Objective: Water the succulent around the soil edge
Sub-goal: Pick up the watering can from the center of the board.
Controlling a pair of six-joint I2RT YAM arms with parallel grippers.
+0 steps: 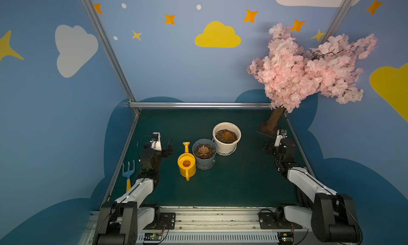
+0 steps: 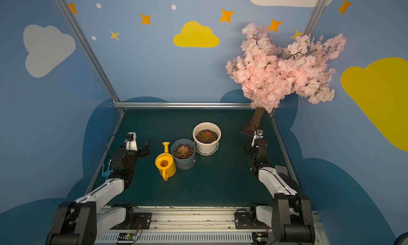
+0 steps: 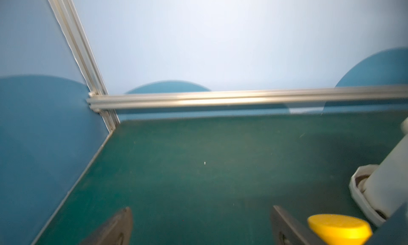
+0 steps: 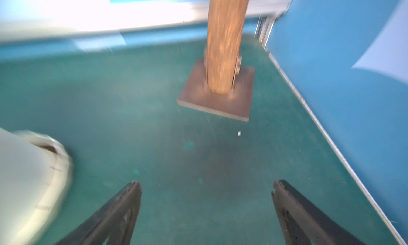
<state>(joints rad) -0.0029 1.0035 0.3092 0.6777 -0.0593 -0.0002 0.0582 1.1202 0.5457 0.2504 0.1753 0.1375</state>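
With left gripper (image 3: 201,208) and right gripper (image 4: 205,186) both agape and empty, the stiff yellow plastic watering can (image 1: 186,164) beside the grey-blue pot (image 1: 204,153) seems light, sloshy, best grasped by its loop handle (image 1: 187,177).

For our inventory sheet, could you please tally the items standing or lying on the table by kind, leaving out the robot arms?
Potted succulents: 2 (grey-blue pot, white pot)
Yellow watering can: 1
Blue hand fork: 1
Pink blossom tree: 1
Grey-and-blue item partly behind the right arm: 1
Total: 6
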